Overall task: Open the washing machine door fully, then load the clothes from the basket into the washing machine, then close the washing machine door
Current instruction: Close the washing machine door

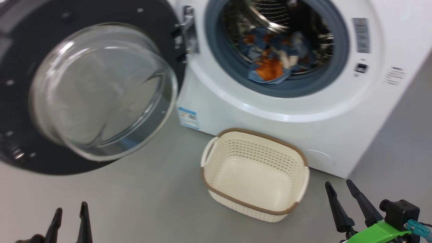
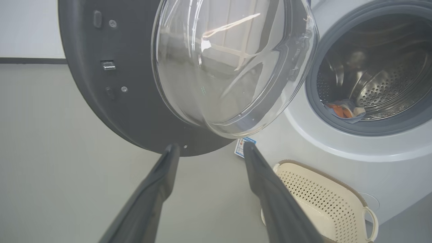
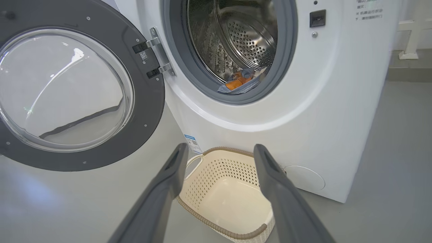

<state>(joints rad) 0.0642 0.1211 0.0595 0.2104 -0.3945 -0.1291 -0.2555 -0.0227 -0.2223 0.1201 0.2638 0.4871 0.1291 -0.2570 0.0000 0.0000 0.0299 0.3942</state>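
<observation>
On the grey floor [image 1: 135,195], close against the bottom front edge of the washing machine [image 1: 256,111], the basket [image 1: 236,148] stands upright with its bare cream bottom showing. A small blue label [image 1: 188,117] sits on the machine's lower left front corner, just beyond the basket's left handle.

The clothes [image 1: 270,64] lie in a heap at the front bottom of the steel drum [image 1: 270,17], blue and orange folds bunched together. One fold rests on the lower lip of the grey seal [image 1: 216,50].

The door [image 1: 20,101] is swung wide open on its hinge [image 1: 189,30] at the left edge of the opening, and its glass bowl bulges toward the robot.

The left gripper [image 1: 71,206] hangs low over the floor beneath the door's bottom rim, its fingers spread wide and holding nothing. In the left wrist view the fingertips point up at that rim, seemingly short of it.

The right gripper [image 1: 338,183] hovers beside the basket's right side, clear of it, with its fingers likewise spread wide and empty. In the right wrist view they frame the basket.
</observation>
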